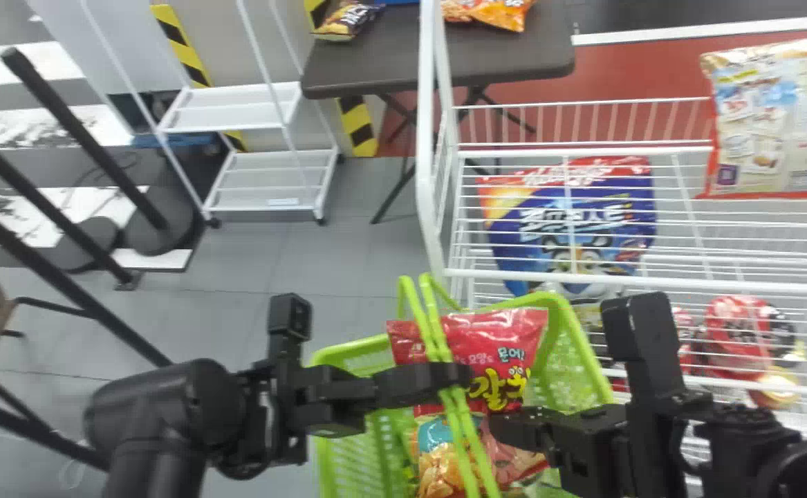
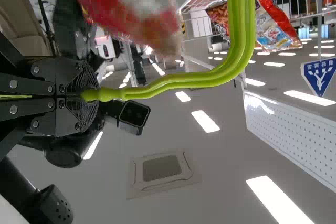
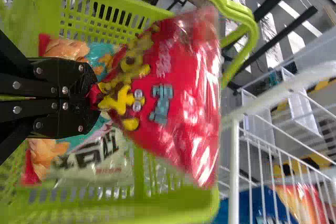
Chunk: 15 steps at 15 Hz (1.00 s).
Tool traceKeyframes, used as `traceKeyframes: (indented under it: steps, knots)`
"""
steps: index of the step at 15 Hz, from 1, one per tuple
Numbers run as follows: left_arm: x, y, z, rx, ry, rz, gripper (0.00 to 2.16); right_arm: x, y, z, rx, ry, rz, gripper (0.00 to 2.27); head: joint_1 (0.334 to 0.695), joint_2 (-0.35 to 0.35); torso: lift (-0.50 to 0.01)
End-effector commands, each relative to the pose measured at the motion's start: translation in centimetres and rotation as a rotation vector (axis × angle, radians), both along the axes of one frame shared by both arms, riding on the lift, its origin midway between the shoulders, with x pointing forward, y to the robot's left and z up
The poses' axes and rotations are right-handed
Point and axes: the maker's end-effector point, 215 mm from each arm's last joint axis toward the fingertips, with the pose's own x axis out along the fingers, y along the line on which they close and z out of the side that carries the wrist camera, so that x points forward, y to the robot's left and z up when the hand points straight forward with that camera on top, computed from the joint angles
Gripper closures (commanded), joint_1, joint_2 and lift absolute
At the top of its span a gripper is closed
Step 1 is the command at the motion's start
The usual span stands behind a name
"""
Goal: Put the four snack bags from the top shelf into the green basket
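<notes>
Left gripper: we pinch the green handles together.
Right gripper: we pinch one end of the red snack bag.
Red snack bag: over the basket.
Basket: we see more bags inside.

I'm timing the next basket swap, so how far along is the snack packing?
Past halfway, it seems. Done: what look like two bags lie in the green basket. In hand: the right gripper holds a red bag over it; the left gripper grips the handle. Left: dropping that bag, then at least one more on the top shelf.
</notes>
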Motion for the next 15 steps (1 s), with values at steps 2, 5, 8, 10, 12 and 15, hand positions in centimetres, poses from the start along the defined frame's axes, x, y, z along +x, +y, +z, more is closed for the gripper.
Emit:
traceKeyframes:
  steps: [2,5,8,10,12,15]
  knots:
    - [-0.1,0.0,0.2,-0.013,0.000,-0.002,2.15,-0.7,4.5,-2.7,-0.004,0.014,0.084,2.22,0.695,0.336,0.000]
    - [0.0,0.1,0.3,-0.012,-0.004,0.000,2.15,-3.0,3.1,-4.6,-0.074,0.126,0.128,0.00,0.695,0.350,0.000]
    - [-0.1,0.0,0.3,-0.015,0.001,-0.002,2.15,-2.4,-0.6,-1.1,0.005,0.158,0.066,0.02,0.695,0.350,0.000]
    - [-0.1,0.1,0.2,-0.012,0.001,-0.002,2.15,-1.0,-5.8,2.1,0.031,0.140,-0.027,0.03,0.695,0.337,0.000]
    - [-0.1,0.3,0.3,-0.010,-0.001,-0.003,2.15,3.0,-13.1,4.3,-0.036,0.034,-0.187,0.04,0.695,0.275,0.000]
    - [-0.1,0.3,0.5,-0.011,-0.003,-0.005,2.15,9.3,-22.9,6.6,-0.102,-0.064,-0.408,0.05,0.695,0.098,0.000]
